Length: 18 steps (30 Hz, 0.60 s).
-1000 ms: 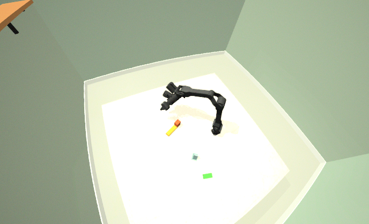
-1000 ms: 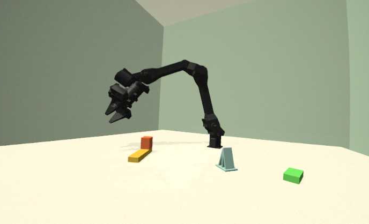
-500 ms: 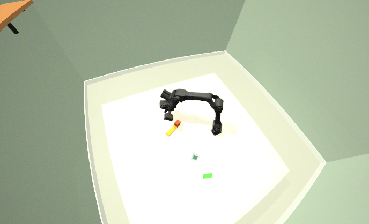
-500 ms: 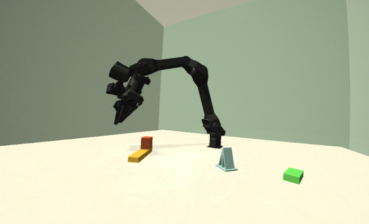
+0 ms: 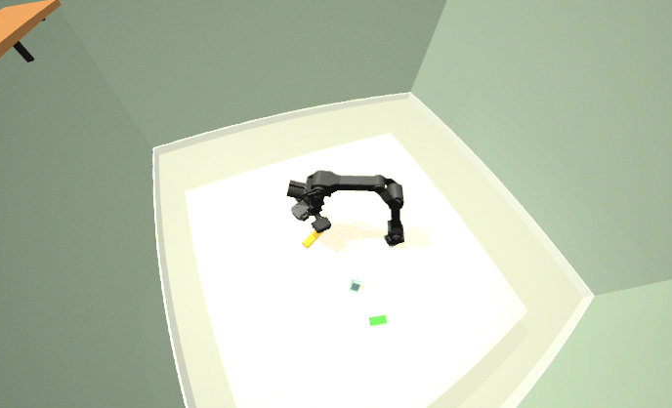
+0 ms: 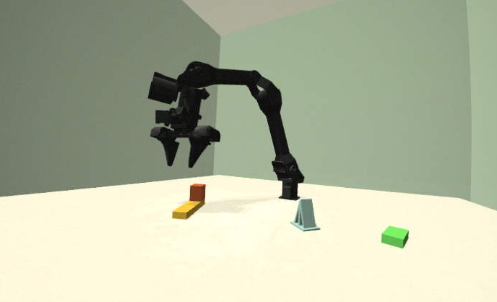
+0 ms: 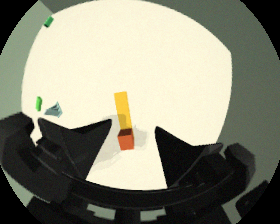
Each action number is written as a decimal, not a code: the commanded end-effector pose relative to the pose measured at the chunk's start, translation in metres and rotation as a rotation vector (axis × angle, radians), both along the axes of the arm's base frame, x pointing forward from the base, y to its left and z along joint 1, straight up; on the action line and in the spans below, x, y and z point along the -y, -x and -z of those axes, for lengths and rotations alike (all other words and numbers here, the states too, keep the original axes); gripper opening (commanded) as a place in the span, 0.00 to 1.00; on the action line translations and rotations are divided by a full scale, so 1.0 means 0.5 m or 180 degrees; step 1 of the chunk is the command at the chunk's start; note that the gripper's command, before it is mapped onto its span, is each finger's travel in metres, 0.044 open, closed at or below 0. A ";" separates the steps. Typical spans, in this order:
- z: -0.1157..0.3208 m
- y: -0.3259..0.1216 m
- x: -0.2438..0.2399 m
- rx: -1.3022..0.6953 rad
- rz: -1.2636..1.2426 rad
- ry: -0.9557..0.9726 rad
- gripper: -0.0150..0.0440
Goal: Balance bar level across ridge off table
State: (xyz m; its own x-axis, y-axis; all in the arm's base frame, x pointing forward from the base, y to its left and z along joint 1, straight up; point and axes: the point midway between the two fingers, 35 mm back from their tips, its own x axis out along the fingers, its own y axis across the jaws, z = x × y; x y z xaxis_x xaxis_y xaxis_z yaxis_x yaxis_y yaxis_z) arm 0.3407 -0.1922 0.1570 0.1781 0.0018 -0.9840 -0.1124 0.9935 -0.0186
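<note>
- Table (image 5: 277,304) (image 6: 130,262) (image 7: 166,50): pale top, carrying the arm and the loose pieces.
- Arm (image 5: 357,183) (image 6: 235,76): black; base at the far right of the yellow bar in the exterior view, upper links arching left, wrist turned downward.
- Claw (image 5: 311,218) (image 6: 180,166) (image 7: 134,124): open, nothing between the fingers. Tips point down, well above the table, over the red-block end of the bar; no contact with either piece.
- Yellow bar (image 5: 310,239) (image 6: 186,209) (image 7: 122,107): lies flat on the table, left in the exterior view, one end near and the other far. Not on the ridge.
- Ridge (image 5: 355,285) (image 6: 307,214) (image 7: 54,109): pale blue-green, upright on its flat foot, right of the bar and well apart from it.
- Green block (image 5: 377,320) (image 6: 394,235) (image 7: 39,104): flat on the table, right of the ridge and slightly nearer; apart from it.
- Red block (image 6: 197,192) (image 7: 126,140): upright at the bar's far end, rising above it. Whether fixed to the bar: cannot tell.
</note>
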 end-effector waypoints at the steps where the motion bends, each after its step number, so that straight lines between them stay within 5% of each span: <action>1: -0.006 0.009 -0.030 -0.0261 -0.0515 0.0092 0.79; 18: 0.043 0.011 -0.052 -0.0478 -0.0963 0.0154 0.79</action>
